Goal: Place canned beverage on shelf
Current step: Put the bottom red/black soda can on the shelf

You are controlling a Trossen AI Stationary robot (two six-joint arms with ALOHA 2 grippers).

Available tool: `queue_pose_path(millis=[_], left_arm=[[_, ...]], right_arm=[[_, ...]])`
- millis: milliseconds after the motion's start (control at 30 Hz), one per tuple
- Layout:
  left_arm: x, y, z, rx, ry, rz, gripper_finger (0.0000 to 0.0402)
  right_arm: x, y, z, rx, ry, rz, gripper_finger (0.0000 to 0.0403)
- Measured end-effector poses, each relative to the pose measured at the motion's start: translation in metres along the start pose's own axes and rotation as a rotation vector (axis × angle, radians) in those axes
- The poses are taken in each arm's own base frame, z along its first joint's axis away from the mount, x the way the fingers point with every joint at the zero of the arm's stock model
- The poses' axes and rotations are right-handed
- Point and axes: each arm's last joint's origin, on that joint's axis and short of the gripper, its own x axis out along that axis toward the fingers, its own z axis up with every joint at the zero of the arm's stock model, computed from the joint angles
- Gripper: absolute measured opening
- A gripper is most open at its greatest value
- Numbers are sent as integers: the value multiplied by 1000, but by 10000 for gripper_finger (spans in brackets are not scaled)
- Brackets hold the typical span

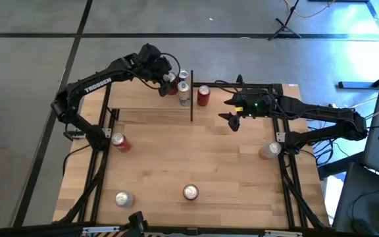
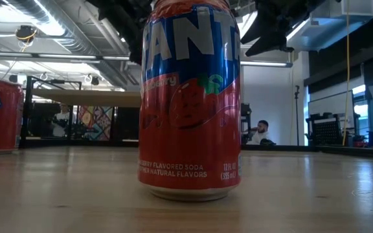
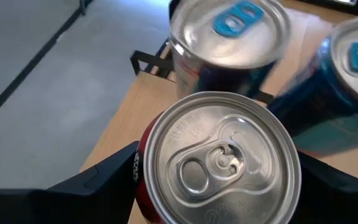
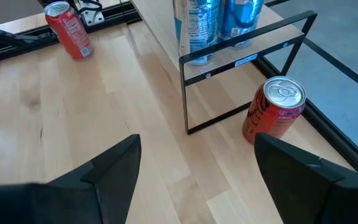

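A light-wood bench (image 1: pixel 196 158) on a black frame stands on a grey floor. The shelf (image 1: pixel 149 99) occupies the bench's 11 o'clock sector. The left hand (image 3: pixel 216 180) is over the shelf with its fingers spread wide around a red can (image 3: pixel 219 162), one finger on each side; whether they press it cannot be told. Two blue cans (image 1: pixel 183 92) stand just beside it on the shelf. The right hand (image 4: pixel 194 168) hovers open and empty near 1 o'clock, close to a red can on the bench (image 4: pixel 273 117). Judged step: release on the shelf. The next move calls for a straight upward retreat clear of the neighbouring cans.
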Motion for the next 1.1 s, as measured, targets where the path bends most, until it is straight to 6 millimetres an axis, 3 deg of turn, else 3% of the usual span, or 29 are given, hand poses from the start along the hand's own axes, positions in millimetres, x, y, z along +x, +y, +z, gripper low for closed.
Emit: queue_pose_path(millis=[233, 767, 1100], left_arm=[[-14, -1, 0, 0, -13, 4, 294], [-14, 16, -7, -73, 15, -39, 294], [-3, 14, -8, -52, 37, -61, 295]], right_arm=[[0, 0, 0, 0, 1, 0, 301], [0, 0, 0, 38, 4, 11, 301], [0, 0, -1, 43, 7, 11, 301]])
